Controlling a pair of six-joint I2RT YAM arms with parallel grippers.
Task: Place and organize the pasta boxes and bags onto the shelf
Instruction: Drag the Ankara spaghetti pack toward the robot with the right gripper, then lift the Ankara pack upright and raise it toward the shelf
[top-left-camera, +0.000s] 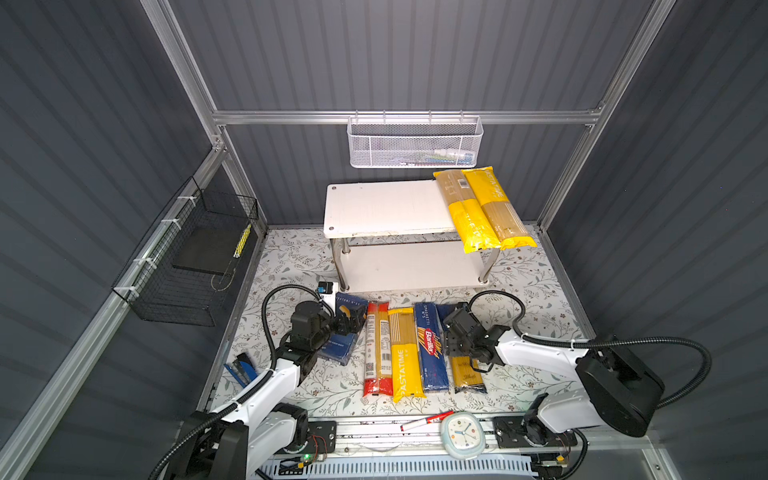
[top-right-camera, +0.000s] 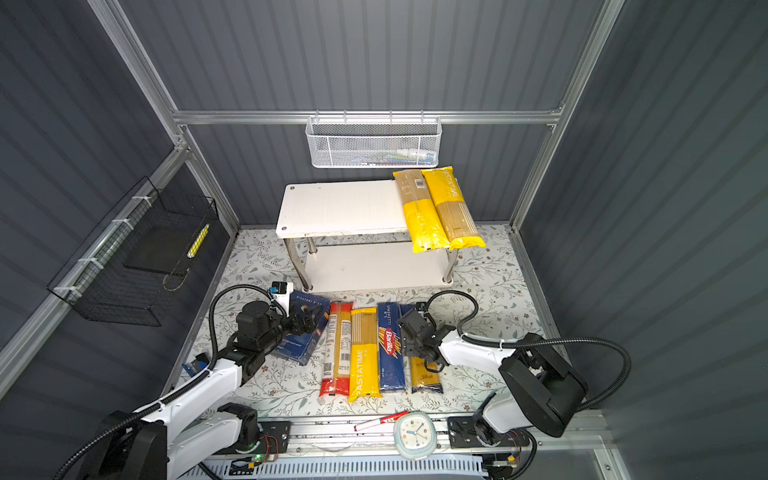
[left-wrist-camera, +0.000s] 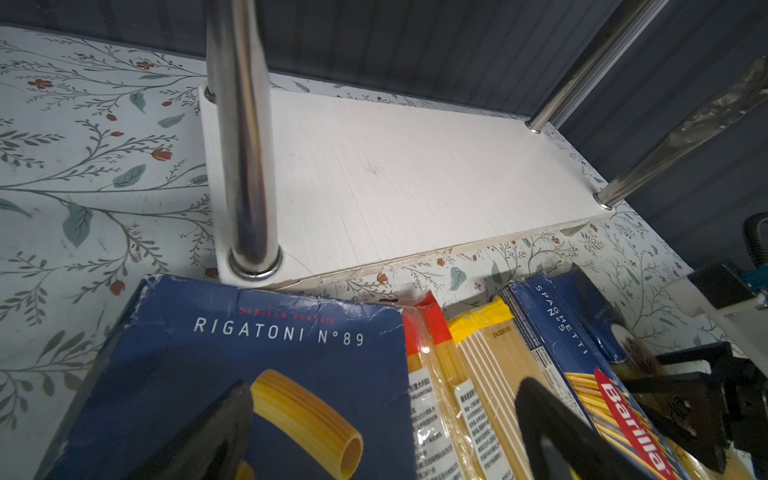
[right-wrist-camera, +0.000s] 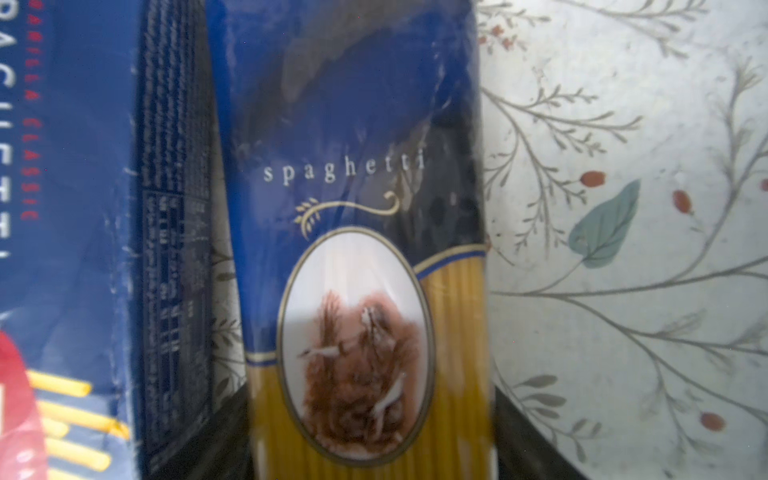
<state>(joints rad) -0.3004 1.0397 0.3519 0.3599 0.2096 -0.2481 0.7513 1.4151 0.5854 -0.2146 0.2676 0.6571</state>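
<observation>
Right tool (right-wrist-camera: 370, 403) straddles the blue-yellow spaghetti bag (right-wrist-camera: 353, 124), jaws along both its sides; whether they clamp it, I cannot tell; left tool (left-wrist-camera: 386, 386) spread apart over the rigatoni box (left-wrist-camera: 199, 357); shelf (left-wrist-camera: 395, 166) just ahead.

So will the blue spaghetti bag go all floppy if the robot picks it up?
Probably not floppy: the blue spaghetti bag is packed with long straight strands, so it should stay fairly stiff. Its wrapper looks shiny and crinkled, so it may slip a little. Lifted by one end, it might tip, since it is long and slim.
</observation>
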